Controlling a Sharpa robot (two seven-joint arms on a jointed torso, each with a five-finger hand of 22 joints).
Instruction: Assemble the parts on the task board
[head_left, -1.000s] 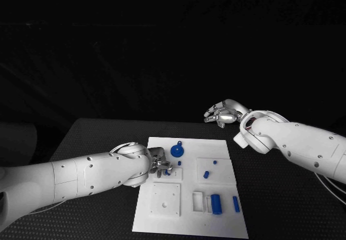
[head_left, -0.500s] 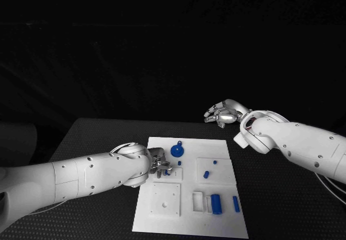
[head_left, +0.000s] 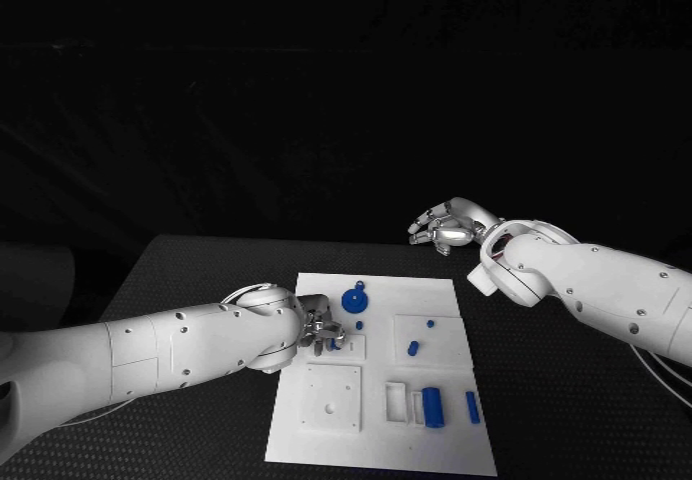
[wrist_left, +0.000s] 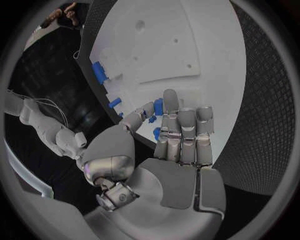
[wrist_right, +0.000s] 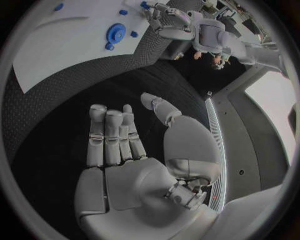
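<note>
Silver-fingered and crowding the small blue part (head_left: 335, 345) with the left hand (head_left: 320, 335), grip impossible to tell, risking nudging it crooked on the task board (head_left: 418, 300), while holding the right hand (head_left: 444, 228) well apart, fingers spread and empty.

Table (head_left: 202, 270): black, finely textured top — dotted weave plain in both wrist views.
Backdrop: behind table's far edge, unlit and near black, no wall detail legible.
Floor: left of table, a dim grey patch, too dark to read.
Light: bright pale panel (wrist_right: 275, 107) off table's side — thin lit strip (wrist_right: 212, 130) just beside it.
</note>
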